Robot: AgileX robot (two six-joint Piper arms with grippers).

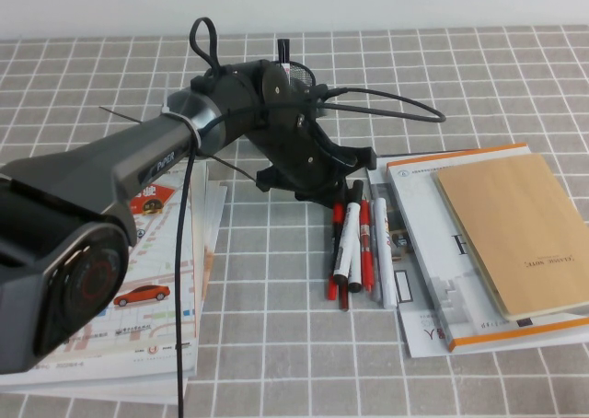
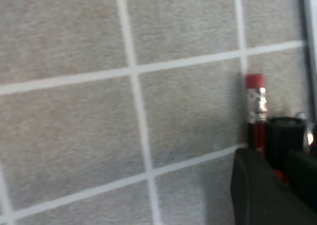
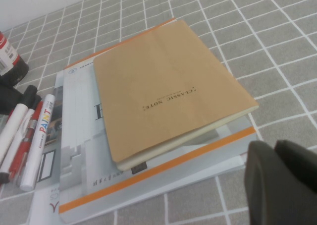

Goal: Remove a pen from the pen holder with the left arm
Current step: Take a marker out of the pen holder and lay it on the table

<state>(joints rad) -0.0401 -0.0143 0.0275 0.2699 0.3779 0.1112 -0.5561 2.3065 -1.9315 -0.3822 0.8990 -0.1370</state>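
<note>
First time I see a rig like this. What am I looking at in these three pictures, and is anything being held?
This is a two-armed table robot. The high view looks down from its own side: the left arm reaches mid-table, left gripper above loose pens, mesh pen holder behind it. A magazine lies left; a notebook on a book lies right. The left wrist camera shows that gripper apparently closed on a pencil. The right wrist camera shows the right gripper, shut and empty, near the notebook.

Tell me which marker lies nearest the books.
The white marker lettered PAINT, outermost in the row. Left tool hangs over the markers; right tool hovers near the books.
</note>
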